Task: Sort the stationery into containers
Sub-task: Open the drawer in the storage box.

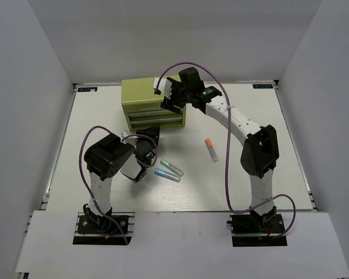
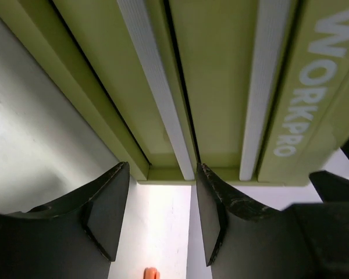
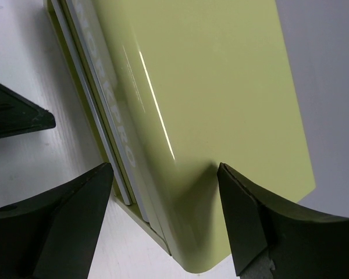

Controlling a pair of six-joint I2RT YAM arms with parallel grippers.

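Markers (image 1: pixel 171 168) unsorted; you're on drawer-opening. Empty and spread: left gripper (image 2: pixel 163 168) at the chest (image 1: pixel 142 96) front, right gripper (image 3: pixel 164 168) over its top. Next: hook a handle (image 2: pixel 157 104).

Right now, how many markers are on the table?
3. The orange-capped marker lies front-right of the chest; the green-capped marker and light blue marker lie side by side mid-table. The left arm may hide more.

Chest (image 1: pixel 144 97) sits far-middle on the table (image 1: pixel 250 174), left gripper (image 1: pixel 147 138) just before its drawers (image 1: pixel 157 121), right gripper (image 1: pixel 170 97) over its right end, first marker (image 1: pixel 171 168) beside second marker (image 1: pixel 167 175) nearer, third marker (image 1: pixel 211 149) off right.
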